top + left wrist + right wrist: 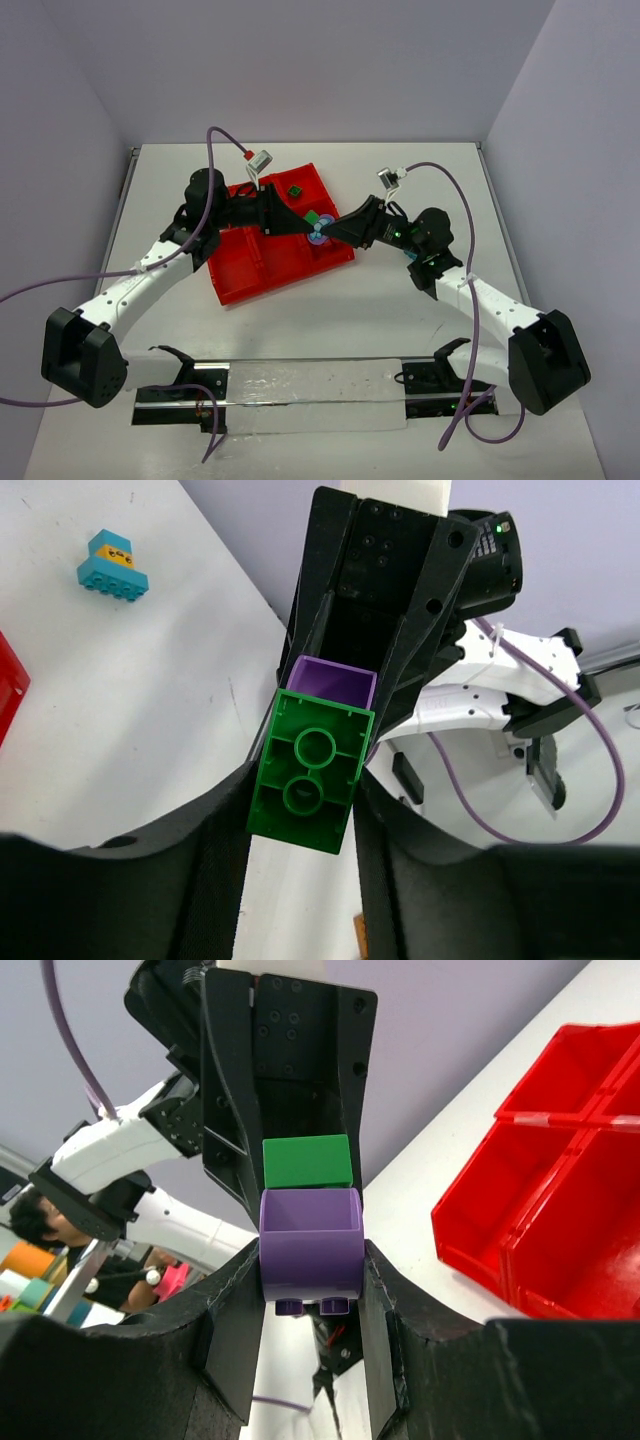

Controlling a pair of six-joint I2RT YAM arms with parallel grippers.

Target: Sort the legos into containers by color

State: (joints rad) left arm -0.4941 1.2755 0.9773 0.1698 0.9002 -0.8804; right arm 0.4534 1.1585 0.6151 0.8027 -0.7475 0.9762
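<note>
Pinching green brick (308,780) against purple brick (310,1245).

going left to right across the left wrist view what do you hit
red tray edge → light blue lego → green lego → white link of the right arm. The purple lego sits right behind the green one, so it is left out.

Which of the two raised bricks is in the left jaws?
The green brick: it sits clamped in the left jaws. The purple brick, butted against it, is in the right jaws instead.
</note>
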